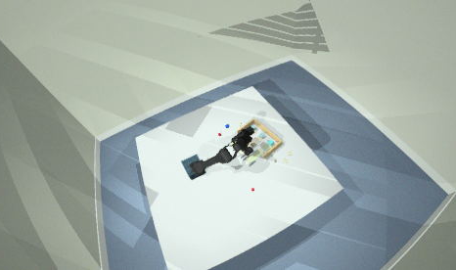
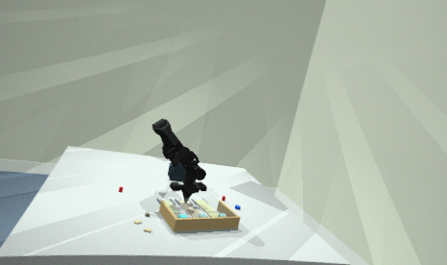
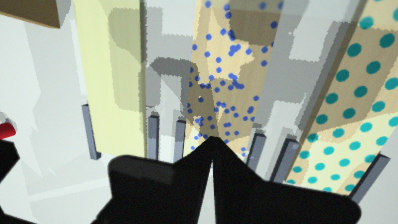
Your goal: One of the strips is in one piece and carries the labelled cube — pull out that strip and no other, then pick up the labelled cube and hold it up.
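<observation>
My gripper (image 2: 186,199) (image 3: 214,141) is shut with nothing seen between its fingertips. It points down over the near end of the blue-dotted strip (image 3: 230,90); whether it touches is unclear. That strip shows no gap in the wrist view, but its far end is out of frame. A plain yellow-green strip (image 3: 107,130) lies to its left and a teal-dotted strip (image 3: 336,141) to its right. Teal cubes (image 1: 270,143) (image 2: 182,216) sit towards the tray's far wall; their labels are too small to read and they are outside the wrist view.
A wooden tray (image 1: 268,129) (image 2: 206,225) walls the strips' far ends. Grey upright guides (image 3: 90,132) flank the near ends. A red cylinder (image 1: 219,134) (image 2: 223,198) (image 3: 7,131) and a blue one (image 1: 227,126) (image 2: 237,207) lie to one side; another red piece (image 1: 252,189) (image 2: 121,189) lies opposite.
</observation>
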